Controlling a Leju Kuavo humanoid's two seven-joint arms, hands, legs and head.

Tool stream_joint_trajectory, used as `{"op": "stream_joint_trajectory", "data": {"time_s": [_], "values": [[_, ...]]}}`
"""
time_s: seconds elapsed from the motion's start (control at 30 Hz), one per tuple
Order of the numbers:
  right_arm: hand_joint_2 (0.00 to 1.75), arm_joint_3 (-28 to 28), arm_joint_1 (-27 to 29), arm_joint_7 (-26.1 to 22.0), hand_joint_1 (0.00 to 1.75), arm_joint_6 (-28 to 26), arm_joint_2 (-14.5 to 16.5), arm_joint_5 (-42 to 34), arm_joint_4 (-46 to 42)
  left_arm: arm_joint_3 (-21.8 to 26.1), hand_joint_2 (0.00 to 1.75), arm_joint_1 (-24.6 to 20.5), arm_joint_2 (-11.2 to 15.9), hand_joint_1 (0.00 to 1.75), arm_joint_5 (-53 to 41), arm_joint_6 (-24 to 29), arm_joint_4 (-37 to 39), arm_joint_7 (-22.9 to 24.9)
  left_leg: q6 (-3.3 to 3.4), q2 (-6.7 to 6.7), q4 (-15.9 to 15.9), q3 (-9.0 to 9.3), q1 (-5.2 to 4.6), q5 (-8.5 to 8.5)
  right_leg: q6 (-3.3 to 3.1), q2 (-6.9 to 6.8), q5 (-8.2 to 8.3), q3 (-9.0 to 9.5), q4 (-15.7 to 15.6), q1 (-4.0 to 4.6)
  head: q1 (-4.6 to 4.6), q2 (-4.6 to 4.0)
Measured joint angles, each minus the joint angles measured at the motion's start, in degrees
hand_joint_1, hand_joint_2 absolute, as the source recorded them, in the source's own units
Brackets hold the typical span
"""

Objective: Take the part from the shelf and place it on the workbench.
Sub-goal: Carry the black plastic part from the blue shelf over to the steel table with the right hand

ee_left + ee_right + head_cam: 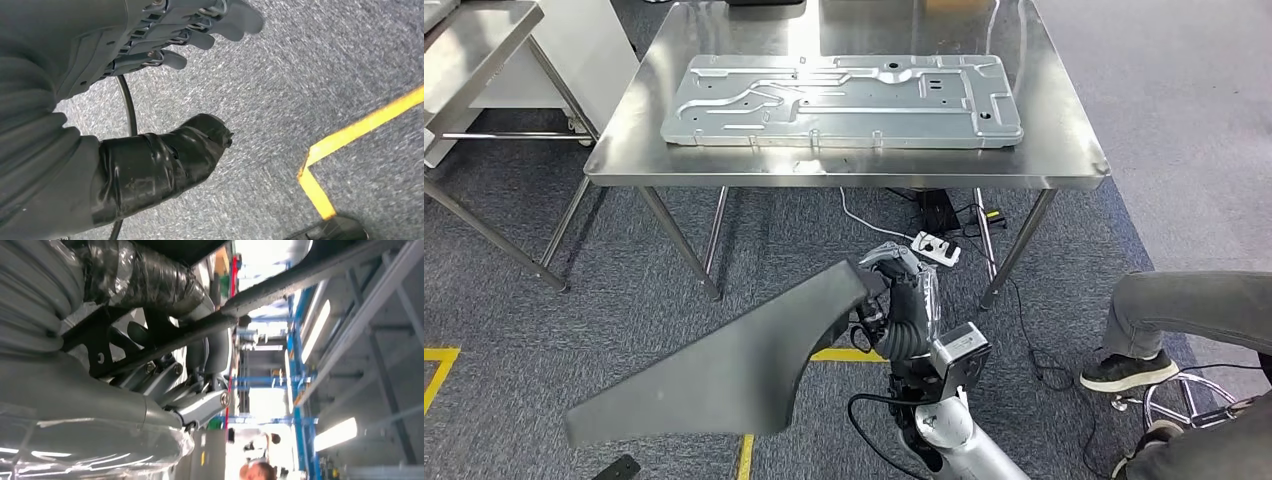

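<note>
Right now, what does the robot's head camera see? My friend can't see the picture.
The robot's right hand holds a big dark grey part above the carpet. Ahead, a steel workbench carries a flat silver metal panel.

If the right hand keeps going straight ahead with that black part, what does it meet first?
Probably the front edge of the steel workbench: the right hand, gripping the black part, is lower than the tabletop, I think, though depth is unclear. The stamped metal panel lies beyond.

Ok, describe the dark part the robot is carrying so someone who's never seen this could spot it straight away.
Start at the shiny steel workbench bearing a flat stamped silver metal panel. In front of it, above the grey carpet, the robot's right hand grips one narrow end of a long matte dark grey curved panel. Nothing else nearby is dark, matte and flared like a fin.
</note>
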Motion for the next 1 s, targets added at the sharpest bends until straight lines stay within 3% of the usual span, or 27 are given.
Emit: {"op": "stream_joint_trajectory", "data": {"time_s": [0.07, 0.1, 0.17, 0.23, 0.3, 0.37, 0.43, 0.53, 0.57, 0.6, 0.63, 0.7, 0.77, 0.9, 0.93, 1.0], "values": [[1.75, 0.0, 0.1, 0.0, 1.71, 0.2, 0.0, 0.0, 0.0, 0.0, 1.75, 0.1, 0.0, 0.0, -0.2, 0.0, 0.0, 0.1, -0.35, 0.01, 3.3, -3.47, 0.19, -1.27, -0.02, 0.1, -0.79, 0.8, 0.0, 0.01, 0.01, 0.0], [1.75, 0.0, 0.1, 0.0, 1.71, 0.2, 0.0, 0.0, 0.0, -0.1, 1.75, 0.1, -0.1, 0.0, -0.2, -0.1, 0.0, 0.2, -0.42, 0.01, 2.2, -3.91, 0.24, -0.31, 0.03, 0.15, -1.25, 1.35, 0.1, 0.02, 0.0, 0.0], [1.75, 0.0, 0.0, 0.0, 1.71, 0.4, 0.0, -0.1, 0.0, -0.1, 1.75, 0.1, -0.1, 0.0, -0.2, -0.1, 0.0, 0.3, -0.27, 0.04, -4.4, -2.52, 0.28, 5.0, 0.27, 0.19, -2.26, 2.55, 0.1, 0.02, 0.01, 0.0], [1.75, 0.0, -0.2, 0.0, 1.71, 0.7, -0.1, -0.1, 0.0, -0.1, 1.75, 0.0, -0.1, 0.0, -0.2, -0.1, 0.0, 0.3, 0.24, 0.11, -9.9, -1.03, -0.08, 8.36, 0.77, 0.23, -3.12, 3.33, 0.2, 0.09, 0.04, 0.0], [1.75, 0.0, -0.3, 0.0, 1.71, 0.9, -0.1, -0.2, 0.0, -0.1, 1.75, -0.1, -0.1, 0.0, -0.2, -0.1, 0.0, 0.4, 0.98, 0.11, -11.1, -0.6, -0.49, 8.6, 1.45, 0.3, -3.5, 3.73, 0.4, 0.17, 0.06, 0.0], [1.75, 0.0, -0.4, 0.1, 1.71, 0.9, -0.1, -0.2, 0.0, -0.2, 1.75, -0.1, -0.1, 0.0, -0.2, -0.1, 0.0, 0.4, 1.62, 0.02, -11.5, 0.29, -0.29, 8.96, 2.13, 0.27, -3.88, 4.02, 1.1, 0.22, 0.09, 0.0], [1.75, 0.0, -0.7, 0.0, 1.71, 0.9, -0.2, -0.2, 0.0, -0.2, 1.75, -0.2, -0.1, 0.0, -0.2, -0.1, 0.0, 0.4, 2.16, -0.01, -11.8, 1.34, -0.04, 8.61, 2.68, 0.13, -5.22, 2.66, 4.4, 0.18, 0.15, 0.0], [1.75, 0.0, -0.7, 0.0, 1.71, 1.0, -0.2, -0.3, 0.0, -0.2, 1.75, -0.3, -0.2, 0.0, -0.3, -0.1, 0.0, 0.4, 2.64, -0.01, -11.8, 2.16, -0.07, 7.72, 3.09, 0.03, -8.88, -3.78, 14.3, -0.01, 0.15, 0.0], [1.75, 0.0, -0.6, 0.0, 1.71, 1.0, -0.3, -0.4, 0.0, -0.2, 1.75, -0.3, -0.3, 0.0, -0.3, -0.1, 0.0, 0.4, 2.63, -0.03, -11.8, 2.51, -0.07, 7.33, 3.16, 0.02, -9.19, -5.57, 16.1, -0.06, 0.16, 0.0], [1.75, 0.0, -0.5, 0.0, 1.71, 1.0, -0.3, -0.4, 0.0, -0.2, 1.75, -0.2, -0.3, 0.0, -0.3, -0.1, 0.0, 0.4, 2.58, -0.06, -11.7, 2.99, -0.07, 6.89, 3.18, 0.01, -8.31, -6.38, 15.8, -0.1, 0.17, 0.0], [1.75, 0.0, -0.5, 0.0, 1.71, 1.1, -0.3, -0.5, 0.0, -0.2, 1.75, -0.2, -0.3, 0.0, -0.3, -0.1, 0.0, 0.4, 2.48, -0.09, -11.7, 3.63, -0.06, 6.39, 3.11, 0.0, -6.28, -6.19, 13.7, -0.14, 0.17, 0.0], [1.75, 0.0, -0.5, -0.1, 1.71, 1.2, -0.4, -0.5, 0.1, -0.2, 1.75, -0.2, -0.4, 0.0, -0.3, -0.1, 0.0, 0.4, 2.1, -0.14, -11.6, 4.93, -0.09, 5.36, 2.78, 0.0, -1.19, -4.2, 6.6, -0.1, 0.14, 0.0], [1.75, 0.0, -0.5, -0.1, 1.71, 1.2, -0.4, -0.7, 0.1, -0.2, 1.75, -0.3, -0.4, 0.0, -0.3, 0.0, 0.0, 0.4, 1.48, -0.14, -11.6, 5.47, -0.18, 4.56, 2.19, 0.01, 0.75, -2.89, 2.2, 0.09, 0.06, 0.0], [1.75, 0.0, -0.5, -0.3, 1.71, 1.2, -0.4, -0.8, 0.1, -0.2, 1.75, -0.3, -0.3, 0.0, -0.3, 0.0, 0.0, 0.3, 0.36, -0.05, -10.5, 5.71, -0.2, 3.58, 0.73, 0.09, 0.24, -1.45, 1.1, 0.02, 0.06, 0.0], [1.75, 0.0, -0.5, -0.4, 1.71, 1.2, -0.3, -0.8, 0.1, -0.2, 1.75, -0.4, -0.3, 0.0, -0.3, 0.0, 0.0, 0.3, 0.1, -0.01, -8.8, 4.9, -0.15, 2.87, 0.42, 0.08, 0.03, -0.85, 0.9, -0.11, -0.01, 0.0], [1.75, 0.0, -0.6, -0.6, 1.71, 1.2, -0.3, -0.9, 0.1, -0.2, 1.75, -0.5, -0.3, 0.0, -0.3, 0.0, 0.0, 0.3, -0.37, 0.03, -2.4, 1.15, -0.04, 0.58, -0.01, 0.04, -0.57, 0.04, 0.8, -0.11, -0.09, 0.0]]}}
